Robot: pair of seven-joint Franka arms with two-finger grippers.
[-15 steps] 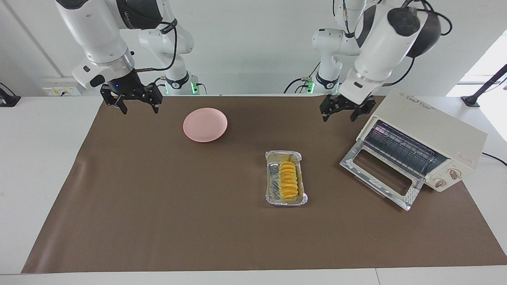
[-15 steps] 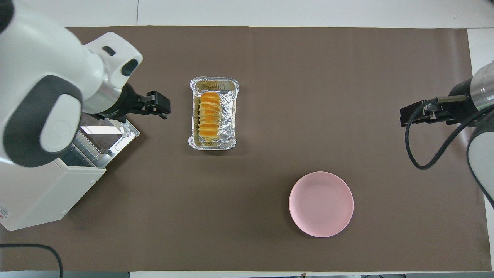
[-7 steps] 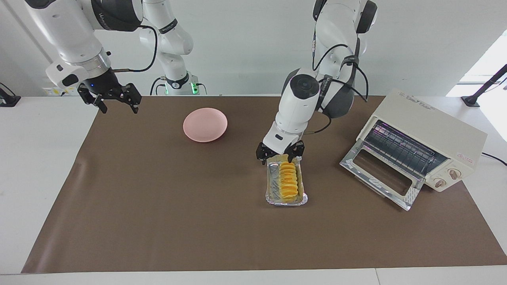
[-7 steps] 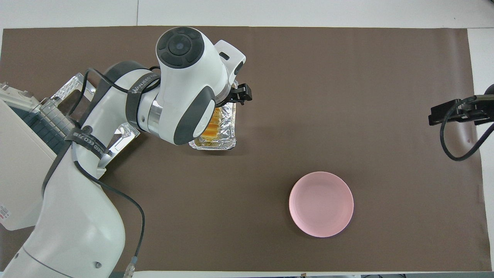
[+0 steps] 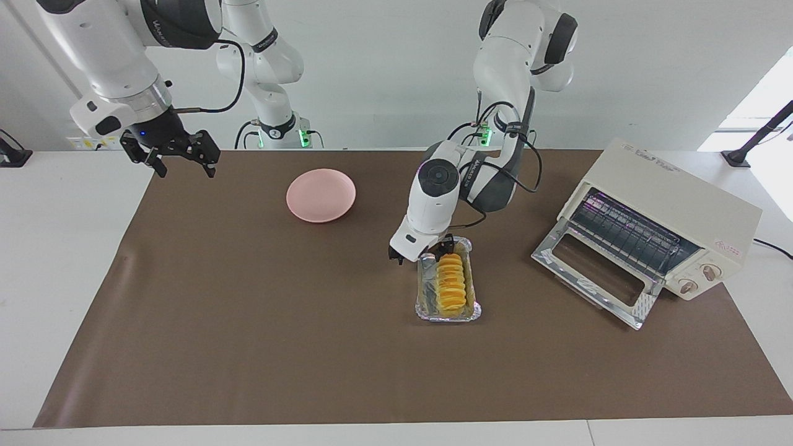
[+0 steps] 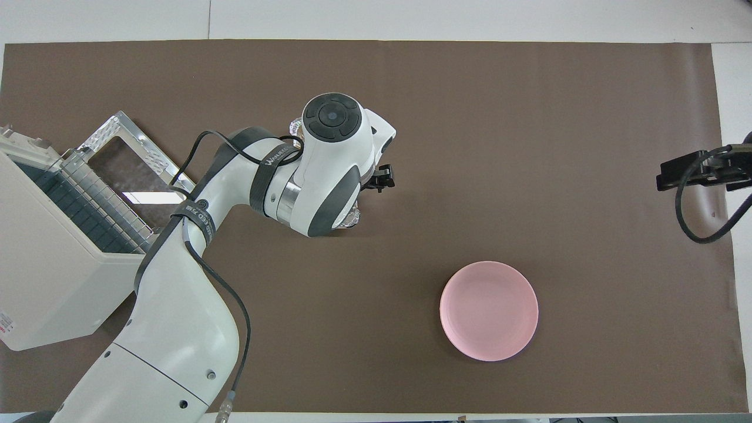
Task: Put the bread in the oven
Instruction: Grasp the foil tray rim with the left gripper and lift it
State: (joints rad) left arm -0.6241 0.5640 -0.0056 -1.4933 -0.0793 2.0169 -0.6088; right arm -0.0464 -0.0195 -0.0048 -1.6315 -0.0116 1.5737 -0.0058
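The golden ridged bread (image 5: pixel 451 282) lies in a crinkled foil tray (image 5: pixel 426 310) mid-table. My left gripper (image 5: pixel 421 255) is low at the tray's end nearer the robots and stands open. One finger (image 5: pixel 396 257) is outside the tray wall, the other is by the bread's near end. In the overhead view the left arm hides the bread, and only a finger (image 6: pixel 383 176) and a bit of the foil tray (image 6: pixel 351 218) show. The cream oven (image 5: pixel 675 217) (image 6: pixel 53 282) stands toward the left arm's end with its glass door (image 5: pixel 595 272) dropped open. My right gripper (image 5: pixel 170 158) (image 6: pixel 693 170) waits open over the mat's edge.
A round pink plate (image 5: pixel 321 195) (image 6: pixel 489 310) sits nearer the robots than the tray, toward the right arm's end. The brown mat (image 5: pixel 248 347) covers the table. The oven's wire rack (image 5: pixel 626 232) shows behind the open door.
My left arm swung from beside the oven to the foil tray and has now sunk lower at its near end. The right gripper drew back to the mat's edge, then stayed.
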